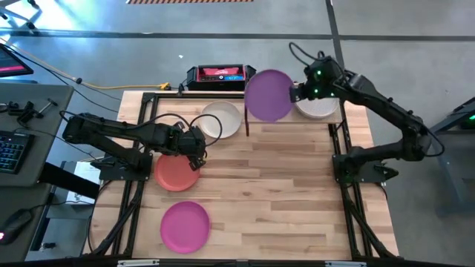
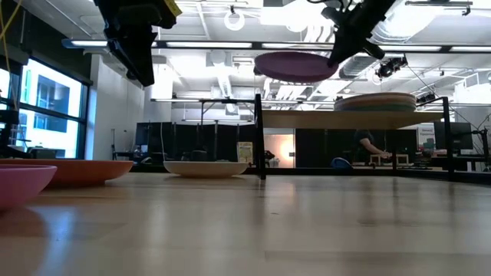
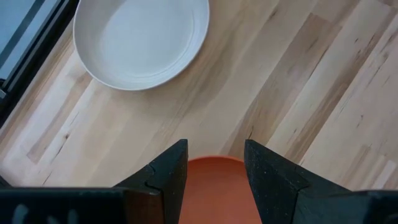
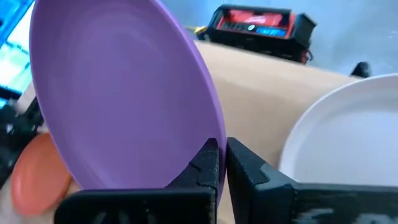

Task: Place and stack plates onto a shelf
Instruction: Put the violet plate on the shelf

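My right gripper is shut on the purple plate, which hangs in the air over the left part of the shelf, beside a stack of plates topped by a white one. My left gripper is open and hovers well above the coral red plate, touching nothing. The cream plate and the magenta plate rest on the tabletop by their bases. My right gripper holds the purple plate by its rim on the side toward the stack, pinched between the two fingers. The fingers come slanting down from the table's right side. The plate is lifted clear and nearly level, higher than the stack's top.
A thin black shelf post stands just below the purple plate's left part. A red-and-black box sits at the table's far edge. Bare wood spreads across the table's middle and near right. A person shows far off in the room.
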